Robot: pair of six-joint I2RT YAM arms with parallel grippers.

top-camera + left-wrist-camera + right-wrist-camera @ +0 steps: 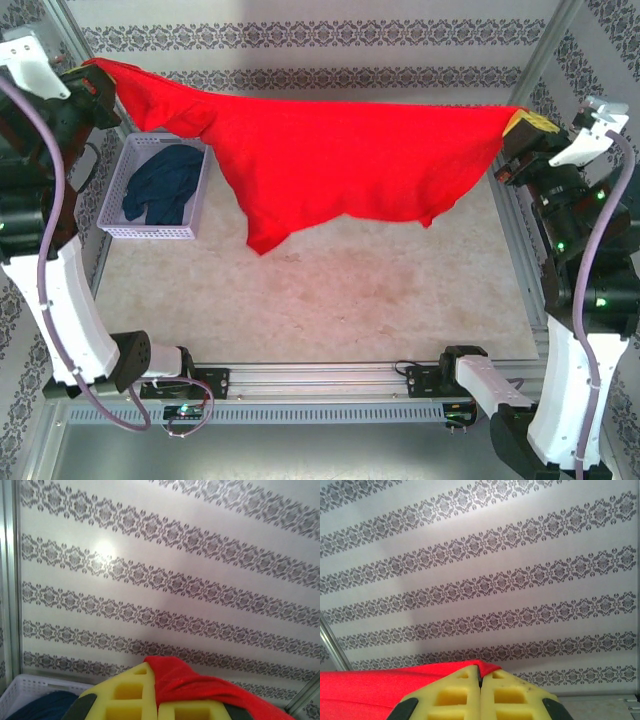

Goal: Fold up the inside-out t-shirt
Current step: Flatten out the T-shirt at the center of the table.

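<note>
From above, the shirt (340,150) hangs in the air over the far half of the table (350,300), stretched between both arms. Its top edge runs nearly taut from the left gripper (98,75) at the upper left to the right gripper (522,125) at the upper right. Below that edge the cloth sags in a wide sheet of plain bright red, its ragged lower hem dipping lowest left of centre. Each gripper is clamped on a corner of it. A white basket (155,232) sits on the table at left, partly under the cloth, with a navy garment (165,185) inside.

In the left wrist view, the yellow fingers of the left gripper (156,700) are pressed together on a fold of shirt (200,690), which bunches over the right finger and trails off right. The basket (30,690) and navy garment (45,705) show at lower left, the patterned wall (175,580) behind.

In the right wrist view, the right gripper (480,695) pinches the shirt (380,690) between closed fingers. A small red tip pokes above them, and the cloth runs off left in a smooth band.
</note>
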